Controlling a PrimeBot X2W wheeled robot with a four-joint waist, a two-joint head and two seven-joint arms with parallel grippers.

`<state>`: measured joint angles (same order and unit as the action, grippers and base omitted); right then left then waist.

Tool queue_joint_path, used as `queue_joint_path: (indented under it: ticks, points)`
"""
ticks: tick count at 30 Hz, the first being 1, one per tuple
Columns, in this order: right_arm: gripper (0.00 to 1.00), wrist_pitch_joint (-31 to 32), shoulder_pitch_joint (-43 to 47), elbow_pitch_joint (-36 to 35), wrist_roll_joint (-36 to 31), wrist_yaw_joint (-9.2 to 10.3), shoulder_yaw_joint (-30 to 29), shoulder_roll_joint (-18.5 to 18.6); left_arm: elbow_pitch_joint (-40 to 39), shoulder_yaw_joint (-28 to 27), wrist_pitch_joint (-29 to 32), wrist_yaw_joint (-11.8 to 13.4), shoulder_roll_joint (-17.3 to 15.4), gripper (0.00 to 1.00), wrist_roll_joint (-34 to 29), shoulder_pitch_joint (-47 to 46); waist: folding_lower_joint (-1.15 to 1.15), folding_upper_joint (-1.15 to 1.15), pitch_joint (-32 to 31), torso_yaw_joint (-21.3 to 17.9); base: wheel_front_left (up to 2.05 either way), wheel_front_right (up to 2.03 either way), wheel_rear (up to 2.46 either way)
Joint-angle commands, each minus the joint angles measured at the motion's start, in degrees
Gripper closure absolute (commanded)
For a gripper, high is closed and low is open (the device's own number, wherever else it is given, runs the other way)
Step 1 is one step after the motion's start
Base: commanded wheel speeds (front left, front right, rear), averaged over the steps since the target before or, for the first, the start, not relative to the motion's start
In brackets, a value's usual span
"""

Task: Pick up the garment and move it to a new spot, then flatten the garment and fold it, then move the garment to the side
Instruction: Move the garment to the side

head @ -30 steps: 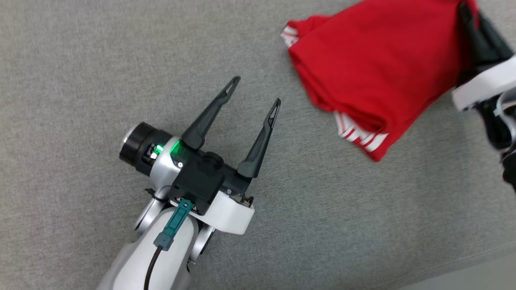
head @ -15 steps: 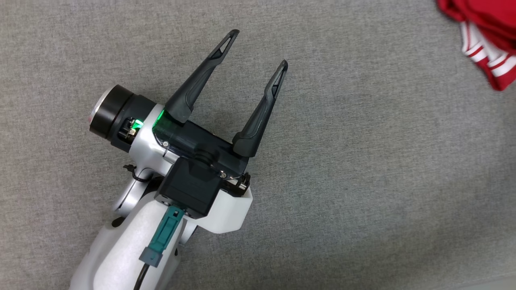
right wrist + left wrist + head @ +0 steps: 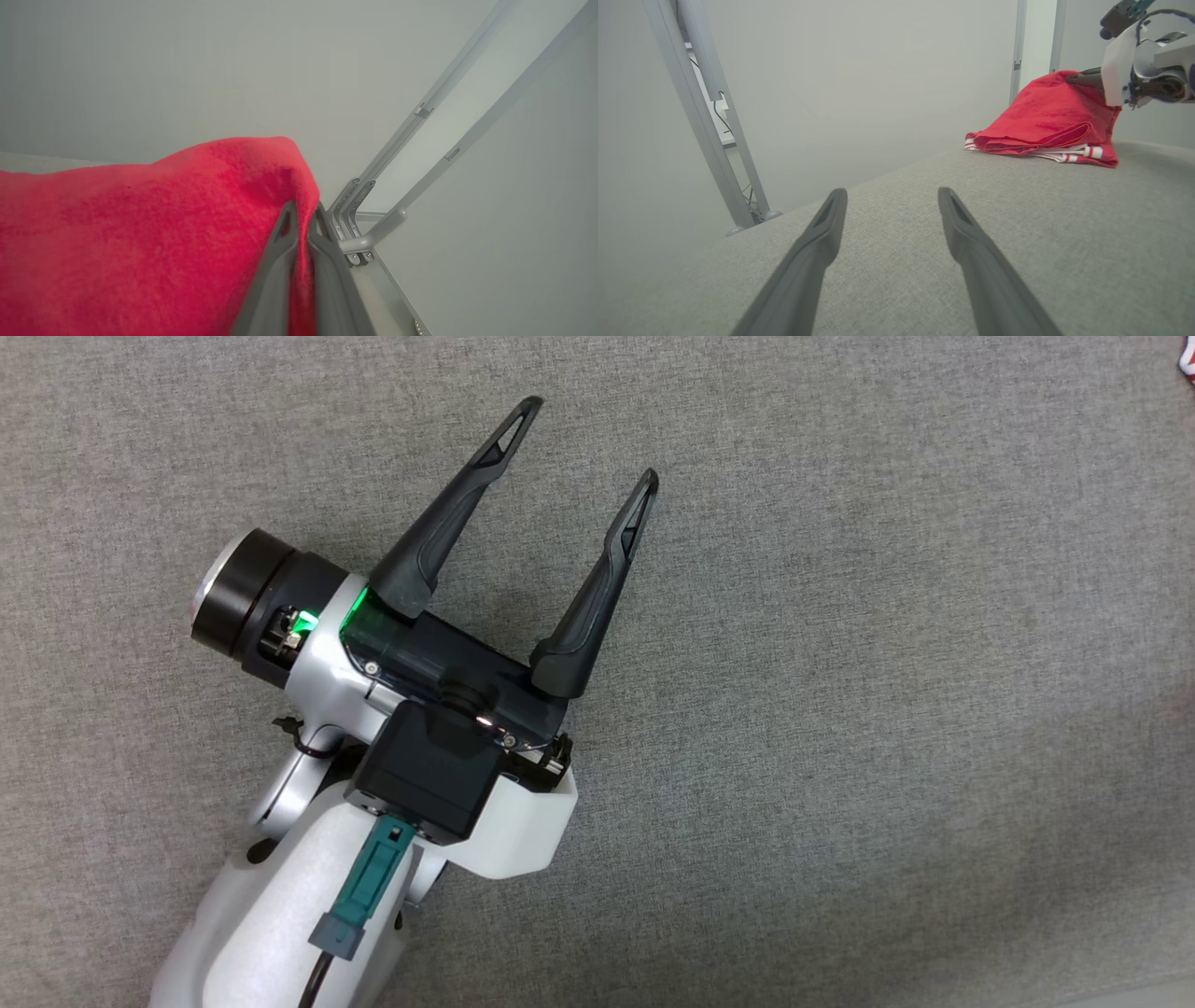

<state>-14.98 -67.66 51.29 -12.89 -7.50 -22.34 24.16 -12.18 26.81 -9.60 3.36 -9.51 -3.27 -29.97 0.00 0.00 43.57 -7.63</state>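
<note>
The garment (image 3: 1045, 121) is red cloth with white-striped trim, folded into a bundle on the grey fabric surface (image 3: 896, 261), far right in the left wrist view. Its right side is lifted by my right gripper (image 3: 303, 212), which is shut on a red fold; that arm's white wrist (image 3: 1134, 70) shows beside the cloth. A sliver of the garment (image 3: 1187, 364) touches the head view's top right corner. My left gripper (image 3: 593, 439) hovers open over bare surface, well left of the garment, with nothing between its fingers (image 3: 971, 242).
Grey metal frame legs (image 3: 719, 140) stand beyond the surface's far left edge, and more frame tubes (image 3: 397, 186) rise past the edge near my right gripper. A plain pale wall lies behind. The surface's near edge (image 3: 1120, 989) shows at the head view's bottom right.
My right gripper has moved the garment out past the head view's top right. My left gripper stays open. The right gripper is out of the head view now.
</note>
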Motion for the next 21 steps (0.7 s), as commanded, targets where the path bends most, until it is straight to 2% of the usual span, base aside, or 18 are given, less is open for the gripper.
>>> queue_joint_path:
  ticks: [1,6,7,8,9,14,21]
  points:
    - [1.00,-0.29,-0.84,0.56,-2.40,0.02,-1.64,-0.57,-0.10,-0.07,-0.04,0.21,-0.09,0.00,0.42,-1.16,0.00,0.00,0.10,0.05,0.00,0.00,0.00]
    - [1.00,-0.28,-0.99,1.69,-10.16,0.02,-6.70,-1.64,0.22,0.21,0.22,0.23,0.18,0.00,0.93,-1.38,0.00,0.00,0.60,0.98,0.00,0.00,0.00]
    - [0.82,-0.28,-0.90,2.00,-12.12,0.02,-7.56,-1.68,0.22,0.22,0.17,0.30,0.23,0.00,1.10,-1.35,0.00,0.00,0.65,1.22,0.00,0.00,0.00]
    - [0.47,-0.28,-0.93,1.79,-15.71,0.02,-8.98,-1.79,0.18,0.15,0.19,0.46,0.23,0.00,1.27,-1.30,0.00,0.00,0.72,1.72,0.00,0.00,0.00]
    - [0.00,-0.24,-0.88,1.51,-17.64,0.02,-9.94,-1.84,0.18,0.12,0.18,0.59,0.22,0.00,1.32,-1.22,0.00,0.00,0.69,1.94,0.00,0.00,0.00]
    - [0.00,-0.21,0.17,-0.41,-23.69,0.02,-13.47,-4.21,0.93,0.19,-0.55,0.99,0.52,0.00,2.24,-0.12,0.00,0.00,-0.72,3.03,0.00,0.00,0.00]
    - [0.00,-0.25,4.66,-1.17,-22.60,0.02,-10.84,-8.31,2.50,0.26,-2.30,2.09,1.57,0.00,4.06,1.71,0.00,0.00,-4.78,4.60,0.00,0.00,0.00]
